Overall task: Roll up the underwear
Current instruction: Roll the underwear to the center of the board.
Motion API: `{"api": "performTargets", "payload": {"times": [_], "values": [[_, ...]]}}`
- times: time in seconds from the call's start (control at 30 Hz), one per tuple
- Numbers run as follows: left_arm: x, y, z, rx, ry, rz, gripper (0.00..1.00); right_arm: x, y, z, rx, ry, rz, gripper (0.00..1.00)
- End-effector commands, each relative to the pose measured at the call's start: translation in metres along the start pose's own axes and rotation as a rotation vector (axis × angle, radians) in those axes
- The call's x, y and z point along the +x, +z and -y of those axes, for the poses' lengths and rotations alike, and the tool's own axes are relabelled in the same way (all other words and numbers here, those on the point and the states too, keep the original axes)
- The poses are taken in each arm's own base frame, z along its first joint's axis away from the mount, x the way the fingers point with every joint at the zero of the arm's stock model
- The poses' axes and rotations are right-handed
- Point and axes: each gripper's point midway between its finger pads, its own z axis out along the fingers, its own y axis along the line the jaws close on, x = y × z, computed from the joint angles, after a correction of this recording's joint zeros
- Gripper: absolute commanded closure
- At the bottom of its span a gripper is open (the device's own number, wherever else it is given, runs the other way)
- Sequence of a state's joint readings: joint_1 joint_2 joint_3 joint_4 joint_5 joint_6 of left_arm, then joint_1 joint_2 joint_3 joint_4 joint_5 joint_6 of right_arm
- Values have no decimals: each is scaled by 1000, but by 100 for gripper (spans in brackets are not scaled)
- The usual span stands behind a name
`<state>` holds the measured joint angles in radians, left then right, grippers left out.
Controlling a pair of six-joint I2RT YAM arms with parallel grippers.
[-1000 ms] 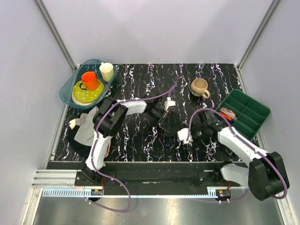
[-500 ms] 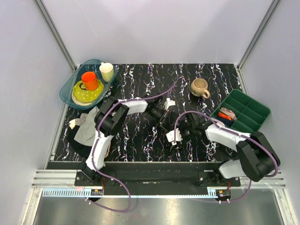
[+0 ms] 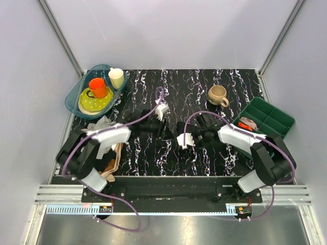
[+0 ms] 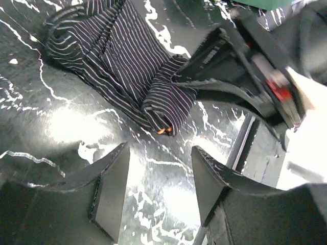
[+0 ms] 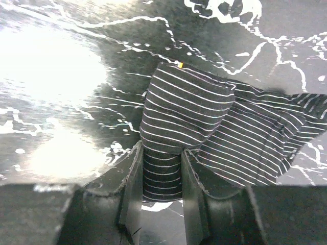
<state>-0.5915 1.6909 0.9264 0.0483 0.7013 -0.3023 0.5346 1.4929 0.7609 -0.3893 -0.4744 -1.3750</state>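
Observation:
The underwear [image 5: 186, 109], dark fabric with thin pale stripes, lies on the black marbled table with one end rolled into a thick wad and the rest [image 5: 265, 138] spread flat to the right. My right gripper [image 5: 161, 176] is shut on the near end of that wad, with striped fabric filling the space between the jaws. In the left wrist view the underwear [image 4: 120, 61] lies ahead, its rolled end [image 4: 171, 107] nearest. My left gripper [image 4: 159, 176] stands open a short way back from it, with only bare table between its fingers. The right gripper's body [image 4: 255, 61] shows beyond the roll.
A teal tray [image 3: 74, 99] at the back left holds a yellow plate, an orange cup and a cream cup. A beige mug [image 3: 218, 95] stands at the back right. A green compartment tray [image 3: 268, 120] is on the right. Grey and beige clothes [image 3: 104, 150] are piled at the left.
My left gripper has opened, let go of the underwear and drawn back to the left. My right gripper has moved left onto the rolled end and closed on it.

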Motion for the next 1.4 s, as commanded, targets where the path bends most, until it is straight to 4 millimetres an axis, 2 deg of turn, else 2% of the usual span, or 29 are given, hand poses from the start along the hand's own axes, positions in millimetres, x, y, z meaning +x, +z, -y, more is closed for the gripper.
{"api": "performTargets", "payload": {"times": [0.0,0.03,0.07,0.1,0.17,0.2,0.27,0.3,0.33,0.4,0.43,0.5,0.53,0.6,0.8,0.83,0.87,0.9,0.93,0.97,1.0,1.03,1.1,1.17,1.2,1.27,1.3,1.37], "values": [[-12,-29,18,-18,379,272,45,-23,-12,-50,-274,235,88,68],[-10,-35,42,24,488,314,44,-25,-11,-55,-321,272,102,68],[-10,-37,52,24,630,357,42,-36,-18,-59,-377,315,140,69],[15,-34,67,64,718,336,41,-39,-19,-62,-409,343,153,69],[26,-30,76,59,868,338,40,-45,-22,-68,-495,418,180,69],[37,-23,87,87,918,317,40,-46,-23,-70,-515,435,186,69],[45,-15,86,54,989,271,39,-44,-25,-72,-568,495,196,69],[56,-5,90,66,1011,227,39,-43,-25,-72,-580,516,200,69],[48,0,96,54,1059,224,39,-39,-23,-74,-602,538,200,69],[62,18,87,11,1079,123,39,-34,-25,-72,-612,575,198,68],[54,23,91,-1,1116,119,38,-32,-24,-73,-620,587,195,68],[64,39,83,-30,1141,44,38,-31,-26,-71,-625,598,196,67],[53,44,88,-42,1171,50,38,-31,-26,-71,-624,598,194,67],[63,56,74,-80,1183,-33,35,-30,-27,-70,-621,598,190,66],[60,77,61,-145,1212,-105,35,-26,-26,-71,-619,598,187,65],[65,78,58,-144,1208,-135,37,-26,-27,-71,-616,603,190,65],[72,82,52,-138,1198,-173,48,-25,-27,-70,-613,605,192,64],[67,86,56,-135,1193,-178,54,-25,-27,-69,-610,609,194,64],[76,86,49,-137,1167,-242,62,-25,-27,-68,-602,608,200,63],[84,90,45,-131,1149,-281,84,-23,-28,-65,-589,617,203,60],[80,93,49,-124,1140,-278,92,-22,-30,-63,-572,629,200,58],[87,91,46,-124,1107,-313,98,-19,-28,-60,-551,627,199,55],[93,91,48,-103,1071,-323,100,-14,-34,-50,-482,656,198,47],[99,87,48,-81,1003,-338,100,-3,-37,-34,-382,671,199,44],[100,86,48,-71,975,-345,100,7,-49,-19,-292,722,198,40],[104,81,48,-33,891,-371,100,21,-63,3,-165,735,215,36],[105,80,47,-21,861,-383,100,33,-82,17,-68,775,221,34],[106,76,46,20,769,-411,100,44,-101,33,40,773,227,32]]}}
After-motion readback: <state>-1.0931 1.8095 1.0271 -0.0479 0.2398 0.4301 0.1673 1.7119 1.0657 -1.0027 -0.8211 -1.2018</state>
